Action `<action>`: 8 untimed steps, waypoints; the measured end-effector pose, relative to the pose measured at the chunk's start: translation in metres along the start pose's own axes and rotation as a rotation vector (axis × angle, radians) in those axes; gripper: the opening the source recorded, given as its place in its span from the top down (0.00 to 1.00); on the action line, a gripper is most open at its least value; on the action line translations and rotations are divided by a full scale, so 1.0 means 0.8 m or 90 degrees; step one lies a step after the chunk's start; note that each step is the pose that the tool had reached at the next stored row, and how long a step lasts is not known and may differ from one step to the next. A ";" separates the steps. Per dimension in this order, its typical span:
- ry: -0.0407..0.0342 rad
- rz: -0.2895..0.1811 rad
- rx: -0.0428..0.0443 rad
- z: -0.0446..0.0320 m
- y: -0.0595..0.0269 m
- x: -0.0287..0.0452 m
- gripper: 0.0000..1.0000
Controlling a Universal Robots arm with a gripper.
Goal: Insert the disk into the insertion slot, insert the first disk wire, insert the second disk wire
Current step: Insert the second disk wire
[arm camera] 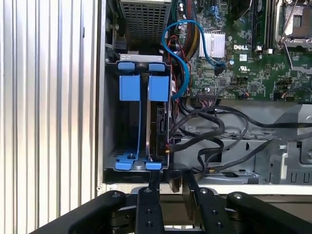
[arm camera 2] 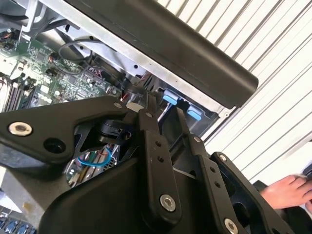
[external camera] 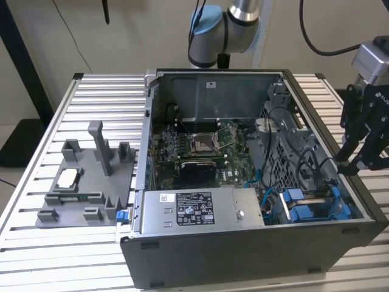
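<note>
Person's hand (arm camera 2: 287, 190) in second wrist view

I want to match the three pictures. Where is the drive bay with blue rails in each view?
Exterior view: the drive bay sits in the computer case's near corner, at the exterior view's right.
Second wrist view: its blue tabs peek out beneath the case's dark rim.
First wrist view: it lies between the ribbed table and the green circuit board.
Shared landmark: that circuit board.
</note>
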State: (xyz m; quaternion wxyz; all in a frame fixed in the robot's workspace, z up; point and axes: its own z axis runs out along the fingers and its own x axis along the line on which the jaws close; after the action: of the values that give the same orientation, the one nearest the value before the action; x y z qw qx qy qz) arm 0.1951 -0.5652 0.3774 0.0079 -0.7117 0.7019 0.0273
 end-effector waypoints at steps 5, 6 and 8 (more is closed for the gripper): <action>0.0000 0.000 0.0000 0.0016 -0.001 0.0001 0.67; 0.0000 0.000 0.0000 0.0017 -0.001 0.0001 0.69; 0.0000 0.000 0.0000 0.0018 -0.001 0.0001 0.76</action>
State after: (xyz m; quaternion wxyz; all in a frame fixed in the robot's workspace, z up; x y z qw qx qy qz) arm 0.1960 -0.5652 0.3759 0.0079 -0.7117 0.7019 0.0273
